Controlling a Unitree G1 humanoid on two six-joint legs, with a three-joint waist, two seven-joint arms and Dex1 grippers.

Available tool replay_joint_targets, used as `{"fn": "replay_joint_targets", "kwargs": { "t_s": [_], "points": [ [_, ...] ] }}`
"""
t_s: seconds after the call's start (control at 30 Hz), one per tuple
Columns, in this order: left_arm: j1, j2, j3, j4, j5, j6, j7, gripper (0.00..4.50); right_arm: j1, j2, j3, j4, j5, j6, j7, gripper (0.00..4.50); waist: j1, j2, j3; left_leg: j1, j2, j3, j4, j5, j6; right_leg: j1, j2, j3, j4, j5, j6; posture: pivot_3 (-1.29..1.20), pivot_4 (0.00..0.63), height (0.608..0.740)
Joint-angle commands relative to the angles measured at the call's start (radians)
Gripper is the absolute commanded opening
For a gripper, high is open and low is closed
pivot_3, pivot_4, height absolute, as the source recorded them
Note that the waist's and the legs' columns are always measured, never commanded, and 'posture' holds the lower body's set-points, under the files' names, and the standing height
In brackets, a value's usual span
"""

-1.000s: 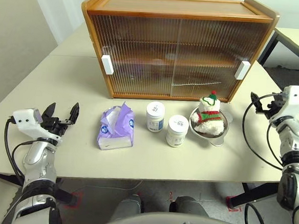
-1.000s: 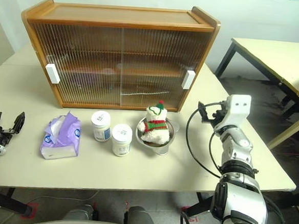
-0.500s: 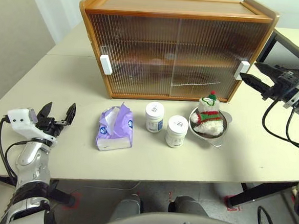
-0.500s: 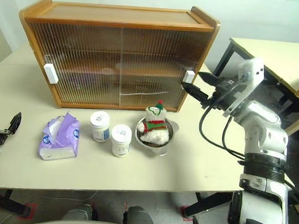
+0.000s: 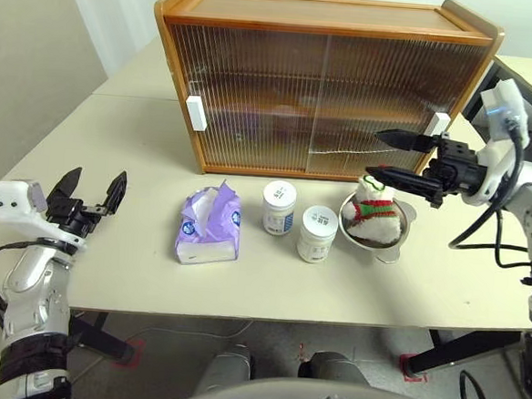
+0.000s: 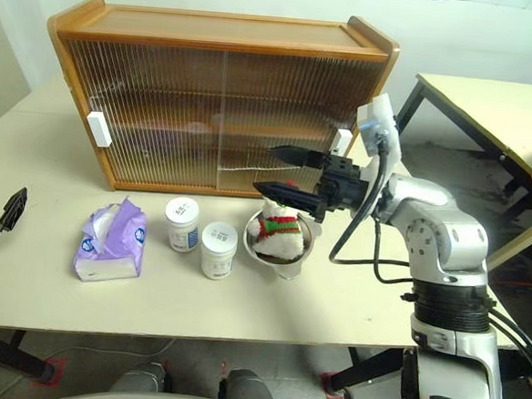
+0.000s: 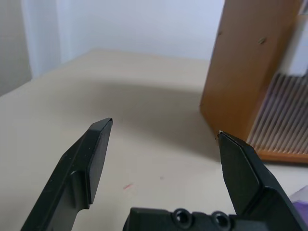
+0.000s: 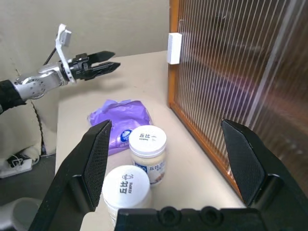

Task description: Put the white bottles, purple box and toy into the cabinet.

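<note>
Surface [image 5: 114, 152], pale beige. Wooden cabinet [image 5: 324, 85] toward its far edge, both ribbed sliding doors drawn shut. In a row before it, nearer the front edge: purple tissue pack [image 5: 208, 227], two white bottles [image 5: 278, 207] [image 5: 317, 233] close together, then a steel bowl [image 5: 389, 247] holding the snowman toy [image 5: 373, 212]. Right tool [image 5: 385, 156] spread wide, empty, hanging just above the toy and pointing leftward across the cabinet front. Left tool [image 5: 91, 191] released, empty, at the surface's left front corner, well apart from the tissue pack.

Light: bright, even, diffuse.
Shadows: soft, beneath the cabinet [image 5: 324, 85].
Focus: left wrist view's background soft.
</note>
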Motion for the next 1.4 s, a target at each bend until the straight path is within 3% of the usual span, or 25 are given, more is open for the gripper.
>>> {"fn": "replay_joint_targets", "kwargs": {
  "t_s": [0.03, 0.4, 0.77, 1.4],
  "points": [
    [-0.005, -0.010, -0.014, -0.088, -0.027, 0.074, 0.018, 3.90, 0.010, 0.013, 0.015, 0.006, -0.026, -0.036, -0.012, 4.50, 0.004, 0.000, 0.000, 0.000, 0.001, 0.000, 0.000, 0.000, 0.000, 0.000, 0.000, 0.000, 0.000, 0.000, -0.001, -0.01, 0.000, 0.740],
    [-0.120, -0.025, -0.113, -0.148, 0.004, 0.161, 0.025, 0.04, 0.012, 0.016, 0.010, 0.003, -0.032, -0.058, -0.016, 4.50, 0.013, 0.000, 0.000, 0.001, 0.005, 0.000, 0.000, 0.000, -0.001, 0.000, 0.000, 0.000, 0.000, 0.001, -0.004, -0.02, 0.000, 0.740],
    [-0.351, -0.035, -0.215, 0.012, 0.042, 0.235, -0.002, 0.04, 0.016, 0.026, 0.010, -0.031, -0.014, -0.041, -0.028, 4.50, 0.018, -0.001, 0.000, 0.003, 0.008, 0.000, 0.002, 0.001, -0.001, 0.003, 0.001, 0.000, 0.001, 0.002, -0.006, -0.04, 0.000, 0.740],
    [-0.430, -0.075, -0.230, 0.160, 0.086, 0.167, -0.035, 0.04, 0.055, 0.092, -0.060, -0.056, 0.045, -0.123, -0.066, 4.50, 0.011, -0.001, 0.000, 0.003, 0.006, 0.000, 0.006, 0.000, 0.000, 0.004, 0.004, 0.000, 0.001, 0.003, -0.004, -0.07, 0.000, 0.740]
  ]
}}
